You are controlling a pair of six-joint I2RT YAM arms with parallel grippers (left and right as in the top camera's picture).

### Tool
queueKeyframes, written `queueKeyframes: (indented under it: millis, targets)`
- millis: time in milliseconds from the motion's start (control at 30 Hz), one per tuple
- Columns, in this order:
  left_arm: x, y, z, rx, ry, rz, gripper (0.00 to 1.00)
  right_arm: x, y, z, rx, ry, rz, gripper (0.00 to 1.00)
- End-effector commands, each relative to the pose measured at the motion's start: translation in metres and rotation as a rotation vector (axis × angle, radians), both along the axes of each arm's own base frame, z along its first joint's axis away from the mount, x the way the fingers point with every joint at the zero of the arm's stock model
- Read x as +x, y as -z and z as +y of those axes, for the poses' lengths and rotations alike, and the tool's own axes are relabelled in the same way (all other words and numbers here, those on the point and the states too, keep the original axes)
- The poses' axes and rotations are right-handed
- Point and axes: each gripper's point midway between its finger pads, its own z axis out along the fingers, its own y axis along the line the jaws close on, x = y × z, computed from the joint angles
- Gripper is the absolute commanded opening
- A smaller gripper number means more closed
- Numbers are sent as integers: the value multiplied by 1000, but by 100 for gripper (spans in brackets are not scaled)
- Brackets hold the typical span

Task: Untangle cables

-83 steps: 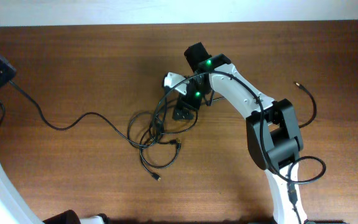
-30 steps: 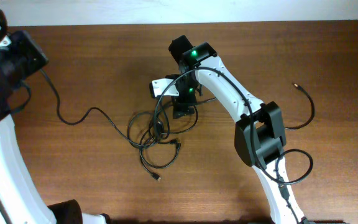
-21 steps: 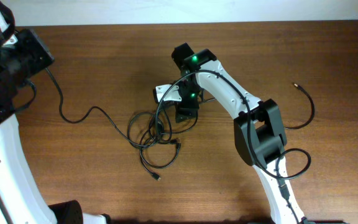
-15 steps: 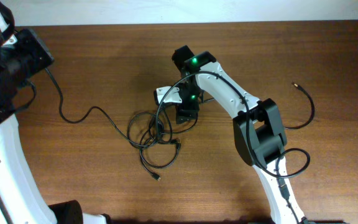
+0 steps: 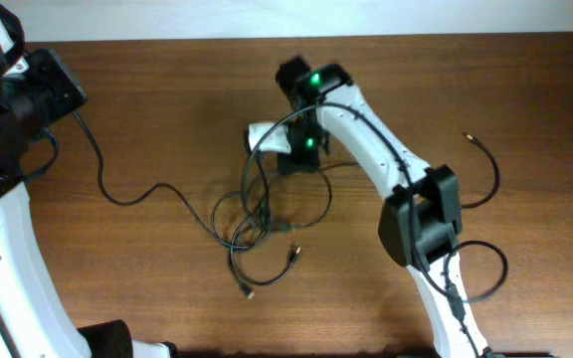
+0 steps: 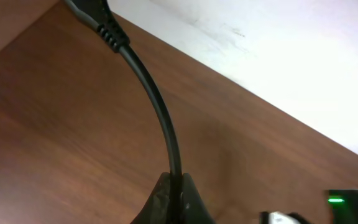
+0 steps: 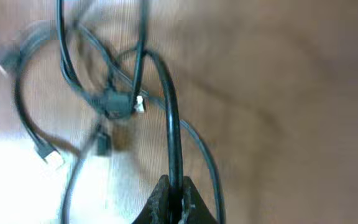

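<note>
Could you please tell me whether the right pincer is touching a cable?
Touching. The right wrist view shows the right pincer clamped on the cable, with no gap.

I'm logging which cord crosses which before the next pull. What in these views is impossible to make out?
- Left wrist: the cable in the left gripper leaves the top edge at its strain relief, so its plug is cut off.
- Right wrist: blur smears the tangle beyond the right gripper; crossings are unreadable.
- Overhead: the left arm and right arm cover their own jaws; plug types are too small to tell.
</note>
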Motion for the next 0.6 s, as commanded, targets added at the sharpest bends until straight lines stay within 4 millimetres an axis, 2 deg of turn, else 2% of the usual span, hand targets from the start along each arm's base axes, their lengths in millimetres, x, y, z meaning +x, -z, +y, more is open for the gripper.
queueKeyframes:
  millis: [0, 33, 67, 133, 167, 200, 233, 300, 367, 433, 500, 533, 567]
  targets:
    - [3, 0, 2, 21, 4, 4, 0, 5, -150, 6, 199, 168, -198, 4]
    - [3, 1, 2, 21, 4, 6, 0, 0, -189, 2, 249, 203, -252, 4]
    - [4, 1, 2, 21, 4, 8, 0, -3, -212, 0, 283, 221, -296, 4]
    - [5, 3, 2, 20, 4, 11, 0, -17, -277, -11, 402, 263, -426, 4]
    - [5, 3, 2, 20, 4, 12, 0, -22, -299, -18, 448, 283, -474, 4]
    - [4, 3, 2, 20, 4, 13, 0, -24, -310, -23, 463, 290, -500, 4]
    - [4, 4, 2, 19, 4, 16, 0, -20, -312, -30, 460, 308, -511, 4]
    - [3, 5, 2, 18, 4, 21, 0, -8, -303, -46, 433, 357, -488, 4]
    - [3, 5, 2, 18, 4, 23, 0, -5, -305, -54, 466, 364, -451, 4]
    - [3, 5, 2, 18, 4, 23, 0, -7, -332, -57, 617, 365, -410, 4]
    - [2, 6, 2, 17, 4, 29, 0, -16, -377, -66, 798, 333, -406, 4]
    - [1, 7, 1, 16, 4, 34, 0, -18, -407, -78, 881, 357, -433, 4]
    - [2, 8, 1, 16, 4, 36, 0, -21, -424, -85, 925, 370, -453, 4]
